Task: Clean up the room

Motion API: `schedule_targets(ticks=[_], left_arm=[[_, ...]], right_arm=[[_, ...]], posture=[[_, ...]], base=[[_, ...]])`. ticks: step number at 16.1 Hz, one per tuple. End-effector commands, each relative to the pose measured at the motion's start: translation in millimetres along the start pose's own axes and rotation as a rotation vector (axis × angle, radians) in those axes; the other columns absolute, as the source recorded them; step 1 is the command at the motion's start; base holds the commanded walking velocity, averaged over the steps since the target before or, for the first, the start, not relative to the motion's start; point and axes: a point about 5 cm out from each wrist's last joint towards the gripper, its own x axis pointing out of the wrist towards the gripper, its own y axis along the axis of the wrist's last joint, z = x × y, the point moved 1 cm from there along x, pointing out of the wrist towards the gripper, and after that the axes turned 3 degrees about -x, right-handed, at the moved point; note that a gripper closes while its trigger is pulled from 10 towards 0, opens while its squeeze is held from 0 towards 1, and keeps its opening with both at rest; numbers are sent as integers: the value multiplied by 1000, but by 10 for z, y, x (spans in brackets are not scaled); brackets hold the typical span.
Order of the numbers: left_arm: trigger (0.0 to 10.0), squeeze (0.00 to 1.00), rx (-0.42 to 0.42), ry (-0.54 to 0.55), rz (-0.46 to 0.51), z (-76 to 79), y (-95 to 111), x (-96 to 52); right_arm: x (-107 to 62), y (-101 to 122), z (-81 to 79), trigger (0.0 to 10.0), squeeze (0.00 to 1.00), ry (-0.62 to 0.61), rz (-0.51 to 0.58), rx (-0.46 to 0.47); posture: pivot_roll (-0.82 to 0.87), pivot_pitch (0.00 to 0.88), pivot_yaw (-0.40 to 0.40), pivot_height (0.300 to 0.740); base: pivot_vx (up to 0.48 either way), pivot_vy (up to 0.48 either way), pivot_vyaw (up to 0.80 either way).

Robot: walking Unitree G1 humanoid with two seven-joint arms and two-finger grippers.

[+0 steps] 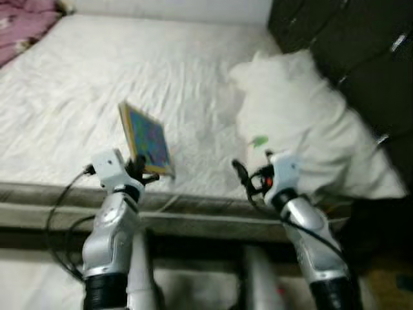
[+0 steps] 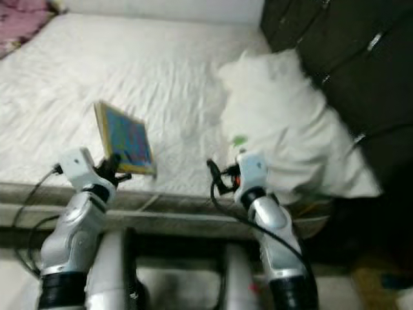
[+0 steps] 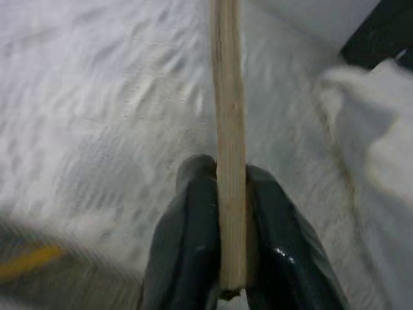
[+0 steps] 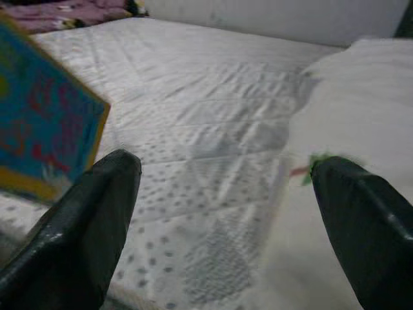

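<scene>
A flat wooden board with a blue, colourful picture face [image 1: 148,138] is held upright above the near edge of the white bed [image 1: 129,71]. My left gripper [image 1: 139,169] is shut on its lower edge; in the left wrist view both black fingers [image 3: 193,239] clamp the board's thin wooden edge [image 3: 228,129]. My right gripper [image 1: 248,177] hovers open over the bed's near edge, just in front of a white pillow [image 1: 303,123] bearing a small green mark [image 1: 258,140]. From the right wrist view the board [image 4: 39,129] stands to one side and the pillow [image 4: 361,97] to the other.
A dark headboard or cabinet [image 1: 361,51] rises at the right behind the pillow. A pink patterned blanket [image 1: 22,26] lies at the far left corner. The grey bed frame [image 1: 193,216] runs across in front of me, with pale floor below.
</scene>
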Motion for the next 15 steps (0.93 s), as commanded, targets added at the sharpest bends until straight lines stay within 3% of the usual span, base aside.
schedule_targets(ticks=[1, 4, 6, 10, 13, 15], left_arm=[[10000, 0, -69, -31, -24, 96, -47, 19], [10000, 0, -140, -96, -84, 173, -58, 94], [10000, 0, -143, -138, -163, 211, -120, 150], [10000, 0, -210, -239, -210, 358, -63, 264], [10000, 0, -263, -291, -255, 535, -126, 250], [10000, 0, -302, -322, -331, 644, -275, 219]], right_arm=[[-12, 15, -7, 10000, 0, 2, 1, -1], [-29, 22, 10, 10000, 0, -1, -1, -12], [-39, 26, 22, 10000, 0, -5, -3, -18], [-71, 46, 60, 10000, 0, -13, -2, -40], [-103, 37, 86, 10000, 0, -14, -9, -48], [-115, 46, 78, 10000, 0, -2, -8, -65]], posture=[[-44, 61, -40, 527], [-55, 65, -45, 527], [-60, 67, -49, 527], [-81, 71, -53, 527], [-90, 70, -57, 527], [-99, 71, -61, 527]], base=[[0, 0, 0], [0, 0, 0], [0, 0, 0], [0, 0, 0], [0, 0, 0], [0, 0, 0]])
